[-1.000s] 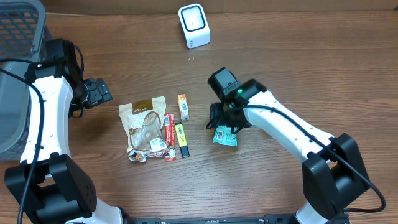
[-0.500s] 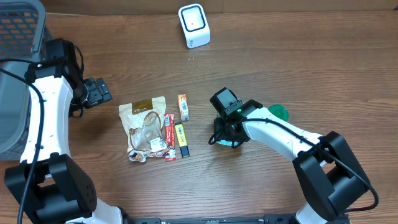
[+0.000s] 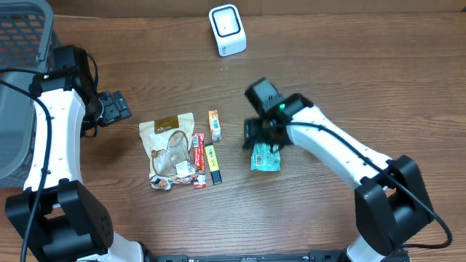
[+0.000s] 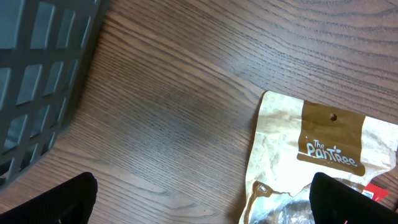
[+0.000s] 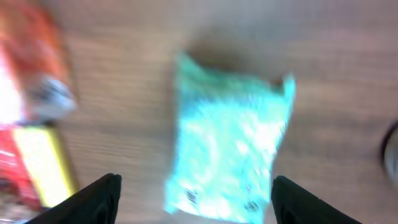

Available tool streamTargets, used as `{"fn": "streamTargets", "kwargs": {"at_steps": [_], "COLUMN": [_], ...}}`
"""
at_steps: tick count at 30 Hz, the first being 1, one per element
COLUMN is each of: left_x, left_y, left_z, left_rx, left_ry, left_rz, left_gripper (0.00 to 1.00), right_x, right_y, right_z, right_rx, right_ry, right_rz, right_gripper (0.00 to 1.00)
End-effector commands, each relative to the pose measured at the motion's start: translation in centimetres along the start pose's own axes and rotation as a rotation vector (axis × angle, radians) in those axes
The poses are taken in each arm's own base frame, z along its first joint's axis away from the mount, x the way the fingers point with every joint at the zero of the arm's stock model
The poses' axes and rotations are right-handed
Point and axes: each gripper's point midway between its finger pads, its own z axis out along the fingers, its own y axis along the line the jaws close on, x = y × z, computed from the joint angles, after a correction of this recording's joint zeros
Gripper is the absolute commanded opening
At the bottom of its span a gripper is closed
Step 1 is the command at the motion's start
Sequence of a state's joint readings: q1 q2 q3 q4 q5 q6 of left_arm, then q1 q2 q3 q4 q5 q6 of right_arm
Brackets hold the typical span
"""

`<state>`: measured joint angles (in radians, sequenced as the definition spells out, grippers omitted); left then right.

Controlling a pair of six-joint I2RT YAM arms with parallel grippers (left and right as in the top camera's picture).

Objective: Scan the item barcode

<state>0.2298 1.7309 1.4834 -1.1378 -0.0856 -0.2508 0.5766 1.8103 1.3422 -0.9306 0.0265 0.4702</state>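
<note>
- the teal packet [image 5: 230, 155] lies flat on the bench [image 3: 349, 73], framed between the right jaws, which stand spread and pinch nothing.
- it looks light, soft and crinkly, probably slick; it may buckle under a squeeze.
- best hold, i judge: a crimped end seam, leaving the print free for the scanner [image 3: 227, 29].
- the left jaws are spread wide and empty, with a brown pouch [image 4: 323, 155] just ahead.
</note>
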Motion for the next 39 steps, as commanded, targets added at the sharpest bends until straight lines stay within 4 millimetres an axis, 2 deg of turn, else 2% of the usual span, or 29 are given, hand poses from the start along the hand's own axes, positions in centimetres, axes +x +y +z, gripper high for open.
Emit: {"fn": "streamTargets", "kwargs": {"at_steps": [1,5,8,18,25,29,34,37,39], "left_x": [-0.1,-0.1,-0.1,-0.1,-0.1,-0.1,-0.1,-0.1,-0.1], "left_y": [-0.1,-0.1,-0.1,-0.1,-0.1,-0.1,-0.1,-0.1,-0.1], "left_z": [-0.2,-0.2,-0.2,-0.2,-0.2,-0.2,-0.2,-0.2,-0.2], "left_rx": [0.003,0.003,0.003,0.003,0.003,0.003,0.002,0.002,0.002], "left_ry": [-0.005,-0.005,-0.005,-0.004,-0.004,-0.005,-0.004,-0.005,-0.005], "left_rz": [0.013,0.013,0.013,0.013,0.013,0.013,0.013,0.013,0.013], "left_gripper": [1.0,1.0,1.0,1.0,1.0,1.0,1.0,1.0,1.0], "right_x": [-1.7,-2.4,-2.3,-0.1,0.3,-0.6,-2.6,-2.6,-1.8], "right_y": [0.3,-1.2,-1.5,-2.6,-2.8,-2.3,-1.2,-0.8,0.0], "right_z": [-0.8,-0.3,0.7,4.5,5.8,5.0,1.3,-0.4,-0.5], "right_rx": [0.003,0.08,0.088,0.092,0.078,0.066,0.06,0.054,0.009], "right_ry": [-0.063,-0.111,-0.124,-0.1,-0.125,-0.146,-0.158,-0.118,-0.076], "right_rz": [-0.03,-0.028,-0.027,-0.028,-0.026,-0.025,-0.021,-0.024,-0.027], "right_gripper": [0.8,0.8,0.8,0.81,0.84,0.94,0.96,1.0,1.0]}}
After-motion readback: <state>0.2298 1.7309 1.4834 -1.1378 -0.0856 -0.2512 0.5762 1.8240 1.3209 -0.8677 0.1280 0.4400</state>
